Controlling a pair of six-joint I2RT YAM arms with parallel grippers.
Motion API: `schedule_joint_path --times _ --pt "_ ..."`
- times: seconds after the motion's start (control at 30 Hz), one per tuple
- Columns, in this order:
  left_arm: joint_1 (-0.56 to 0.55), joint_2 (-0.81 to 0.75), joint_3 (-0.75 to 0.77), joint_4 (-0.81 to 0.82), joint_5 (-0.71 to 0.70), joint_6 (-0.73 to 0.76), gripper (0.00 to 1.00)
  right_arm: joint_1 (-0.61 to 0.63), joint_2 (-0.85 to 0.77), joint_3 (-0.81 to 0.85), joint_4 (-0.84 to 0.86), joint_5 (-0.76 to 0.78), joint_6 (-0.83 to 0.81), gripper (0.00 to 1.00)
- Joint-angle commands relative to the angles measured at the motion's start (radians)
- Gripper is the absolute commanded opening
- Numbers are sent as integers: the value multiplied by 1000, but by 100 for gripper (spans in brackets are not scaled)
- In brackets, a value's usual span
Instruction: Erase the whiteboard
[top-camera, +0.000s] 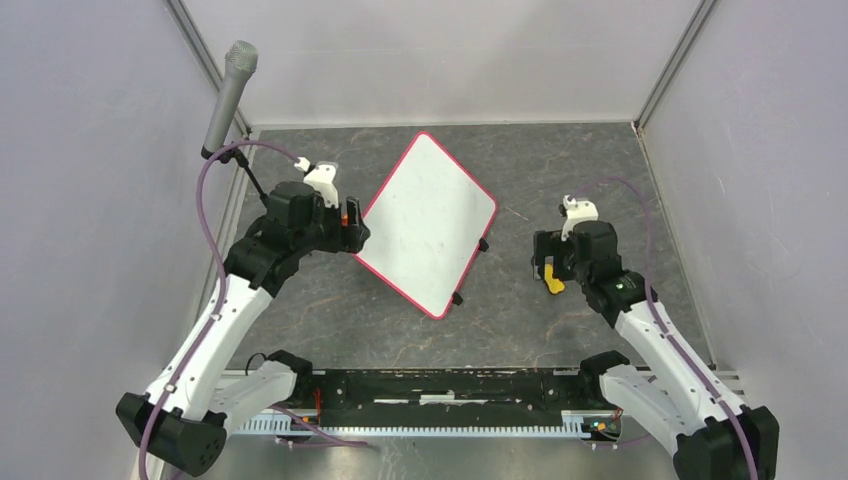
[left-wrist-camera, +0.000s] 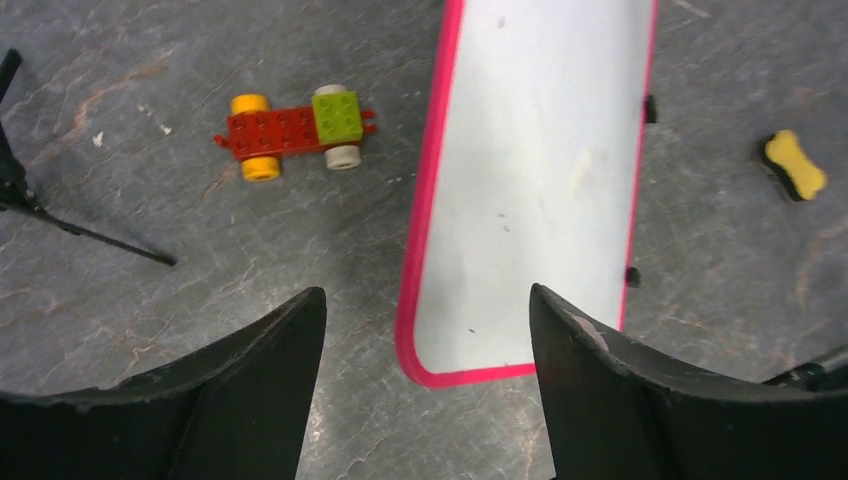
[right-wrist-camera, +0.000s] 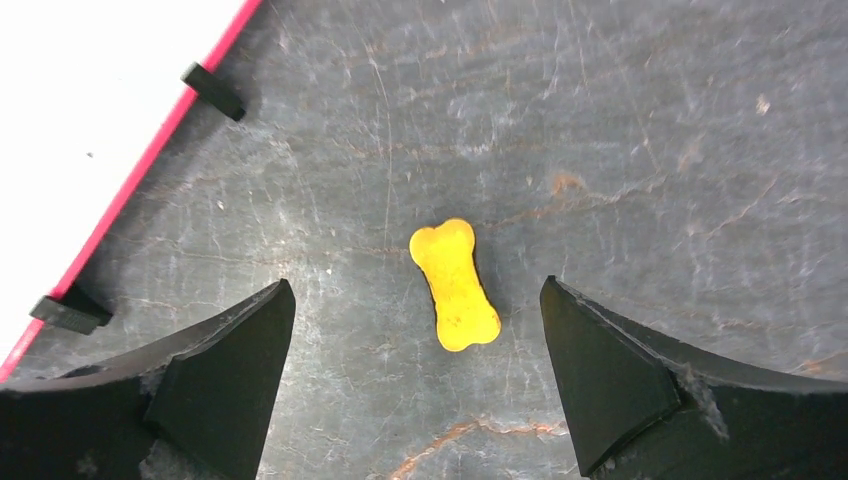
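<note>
The whiteboard (top-camera: 430, 225) lies flat mid-table, turned like a diamond, white with a red-pink rim and small black clips (right-wrist-camera: 212, 90). I see only faint specks on its surface (left-wrist-camera: 530, 180). My left gripper (top-camera: 352, 228) hovers at the board's left edge, open, its jaws (left-wrist-camera: 428, 300) spanning the near corner with nothing held. A yellow bone-shaped eraser (right-wrist-camera: 455, 285) with a black underside lies on the table right of the board (top-camera: 553, 283). My right gripper (right-wrist-camera: 416, 283) stands open just above the eraser, apart from it.
A small red, green and yellow brick car (left-wrist-camera: 295, 132) sits on the table left of the board. A microphone (top-camera: 230, 95) on a thin black tripod (left-wrist-camera: 80, 230) stands at the back left. Grey walls close in on both sides.
</note>
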Motion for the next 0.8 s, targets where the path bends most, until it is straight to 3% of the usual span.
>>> schedule_joint_path --times 0.0,0.07,0.1,0.3,0.47,0.77 --pt "2 -96 98 5 137 31 81 3 -48 146 -40 -36 -65 98" --pt "2 -155 135 29 219 38 83 3 -93 209 -43 -63 -84 98" --pt "4 -183 143 52 256 39 90 3 -120 229 -32 -82 -94 98" --pt "4 -409 131 338 443 -1 99 4 -326 338 39 -73 -151 98" --pt "3 -522 91 517 425 -25 100 3 -457 350 98 -24 -166 98" --pt "3 -545 68 538 374 -35 100 3 -629 188 181 47 -107 98"
